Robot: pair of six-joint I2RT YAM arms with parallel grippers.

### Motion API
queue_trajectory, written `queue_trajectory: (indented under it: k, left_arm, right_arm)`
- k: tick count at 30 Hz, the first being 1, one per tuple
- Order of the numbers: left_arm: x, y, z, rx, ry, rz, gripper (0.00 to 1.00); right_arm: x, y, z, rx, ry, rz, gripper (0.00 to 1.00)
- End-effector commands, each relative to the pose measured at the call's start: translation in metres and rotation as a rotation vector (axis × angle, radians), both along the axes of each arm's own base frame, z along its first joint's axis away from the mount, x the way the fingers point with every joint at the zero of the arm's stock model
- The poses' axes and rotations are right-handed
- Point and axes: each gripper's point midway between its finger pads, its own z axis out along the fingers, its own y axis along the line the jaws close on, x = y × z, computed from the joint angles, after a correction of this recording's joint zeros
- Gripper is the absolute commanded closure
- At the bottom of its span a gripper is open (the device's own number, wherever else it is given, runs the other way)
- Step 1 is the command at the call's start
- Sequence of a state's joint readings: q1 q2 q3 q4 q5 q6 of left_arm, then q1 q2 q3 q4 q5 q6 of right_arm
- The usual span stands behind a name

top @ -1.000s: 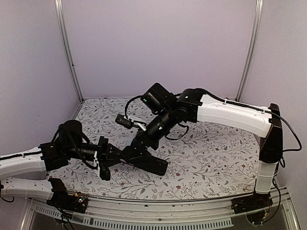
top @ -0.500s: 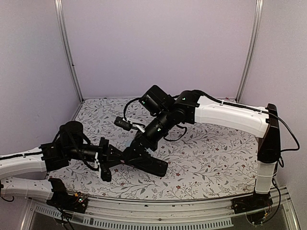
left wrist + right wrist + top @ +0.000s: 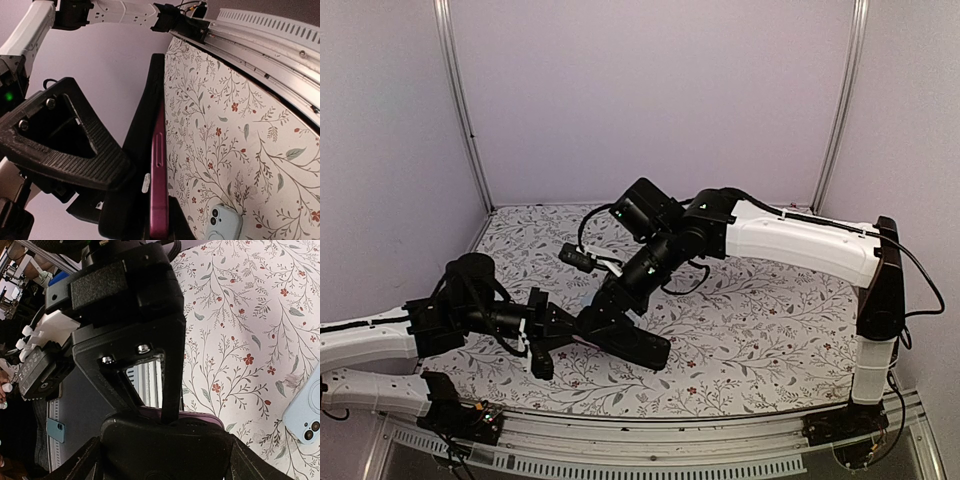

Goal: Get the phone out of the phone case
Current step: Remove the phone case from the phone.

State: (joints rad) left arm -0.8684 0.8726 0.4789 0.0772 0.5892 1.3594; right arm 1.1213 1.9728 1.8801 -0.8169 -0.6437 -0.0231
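The black phone case point(image 3: 638, 346) is held well above the table's front middle, with the purple phone point(image 3: 159, 165) seated in it edge-on. My left gripper point(image 3: 550, 336) is shut on the phone's end; in the left wrist view its jaws point(image 3: 159, 222) pinch the purple edge beside the black case point(image 3: 142, 120). My right gripper point(image 3: 604, 316) comes down onto the case from the back right. In the right wrist view the right gripper point(image 3: 165, 460) has a finger against each side of the case point(image 3: 165, 445), with a strip of purple phone point(image 3: 202, 417) showing just beyond.
A light blue phone-shaped thing point(image 3: 306, 415) lies flat on the floral table point(image 3: 770, 330), near the left gripper's tip point(image 3: 222, 222). The metal front rail point(image 3: 265, 35) runs close by. Purple walls and upright posts point(image 3: 460, 110) bound the back.
The right gripper's jaws have drawn in around the case, and that arm has sunk slightly. The left gripper has stayed shut in place.
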Motion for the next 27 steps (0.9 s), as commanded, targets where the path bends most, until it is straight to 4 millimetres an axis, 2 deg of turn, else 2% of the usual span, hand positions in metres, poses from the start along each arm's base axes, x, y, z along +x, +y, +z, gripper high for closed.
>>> queue_trajectory:
  k: [1,13,18,22,27]
  left_arm:
    - [0.001,-0.004,0.009,-0.038,-0.003,0.003,1.00]
    - [0.002,-0.003,0.006,-0.040,0.011,0.022,1.00]
    - [0.003,-0.002,0.005,-0.044,0.022,0.034,1.00]
    - [0.005,-0.002,0.003,-0.047,0.043,0.045,1.00]
    - [0.012,-0.001,0.009,-0.086,0.084,0.076,1.00]
  right_arm:
    - [-0.011,0.007,0.012,0.041,-0.034,0.037,0.25]
    - [0.000,-0.004,0.027,0.060,-0.134,-0.023,0.18]
    - [0.011,-0.007,0.037,0.078,-0.195,-0.079,0.02]
    - [0.018,-0.009,0.046,0.093,-0.231,-0.123,0.01]
    - [0.035,-0.010,0.042,0.063,-0.307,-0.224,0.01]
